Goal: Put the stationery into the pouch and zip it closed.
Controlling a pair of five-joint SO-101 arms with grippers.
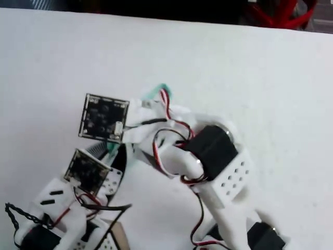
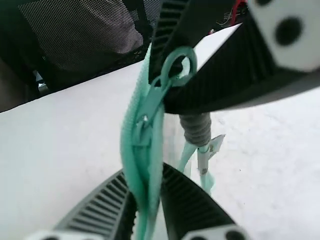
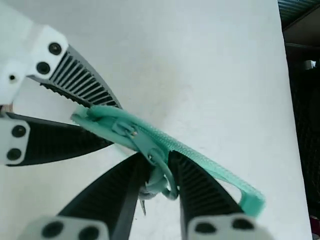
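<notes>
Over the white table [image 1: 270,73], two arms [image 1: 208,151] cover most of the pouch [image 1: 157,89].

The pouch [image 3: 200,155] is held between my two grippers over the worktop [image 1: 234,62]. My left gripper [image 2: 146,175] clamps one end of the zip edge. My right gripper [image 3: 157,161] sits just beside it along that edge, with the zip pull [image 2: 176,65] pinched in it.

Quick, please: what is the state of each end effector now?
Left end effector: closed on the pouch.
Right end effector: closed on the zipper pull.
</notes>
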